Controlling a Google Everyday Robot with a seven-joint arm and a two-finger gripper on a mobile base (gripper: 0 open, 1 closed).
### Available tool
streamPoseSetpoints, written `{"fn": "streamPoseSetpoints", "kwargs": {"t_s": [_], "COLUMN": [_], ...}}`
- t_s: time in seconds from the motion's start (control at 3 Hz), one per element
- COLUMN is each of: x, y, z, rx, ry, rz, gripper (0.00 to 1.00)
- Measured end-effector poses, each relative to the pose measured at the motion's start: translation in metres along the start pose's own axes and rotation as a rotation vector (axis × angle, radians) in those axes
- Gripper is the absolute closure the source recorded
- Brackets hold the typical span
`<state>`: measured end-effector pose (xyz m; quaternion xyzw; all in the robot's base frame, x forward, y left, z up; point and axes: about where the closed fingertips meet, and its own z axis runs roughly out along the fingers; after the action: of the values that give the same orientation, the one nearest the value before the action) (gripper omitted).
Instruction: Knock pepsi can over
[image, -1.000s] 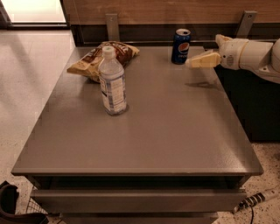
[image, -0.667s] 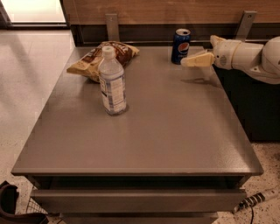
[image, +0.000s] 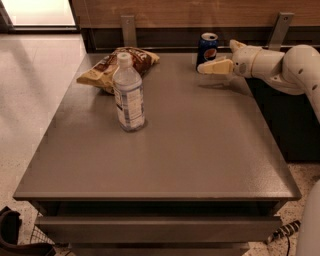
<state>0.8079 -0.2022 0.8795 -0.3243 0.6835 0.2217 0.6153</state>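
Note:
The pepsi can (image: 207, 48) is a small dark blue can with a silver top. It stands upright at the far edge of the grey table (image: 200, 150), right of centre. My gripper (image: 204, 68) is cream-coloured and comes in from the right on the white arm (image: 280, 62). It is low over the table, with one fingertip across the front of the can's lower part. I cannot tell whether it touches the can.
A clear water bottle (image: 129, 95) with a white cap stands left of centre. A crumpled chip bag (image: 117, 67) lies behind it at the far left. A dark cabinet (image: 295, 120) sits to the table's right, and a wooden wall with metal brackets (image: 129, 30) is behind.
My gripper has moved left along the far side of the table and closed in on the can. The can is still upright, and the bottle and bag have not moved.

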Motion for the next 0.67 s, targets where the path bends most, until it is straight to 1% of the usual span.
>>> {"fn": "streamPoseSetpoints", "kwargs": {"t_s": [0.33, 0.67], "x": [-0.003, -0.005], "y": [-0.004, -0.004], "z": [0.015, 0.025], "rx": [-0.013, -0.024], "ry": [-0.012, -0.019], "rz": [-0.006, -0.011], "gripper": [0.02, 0.23]}}
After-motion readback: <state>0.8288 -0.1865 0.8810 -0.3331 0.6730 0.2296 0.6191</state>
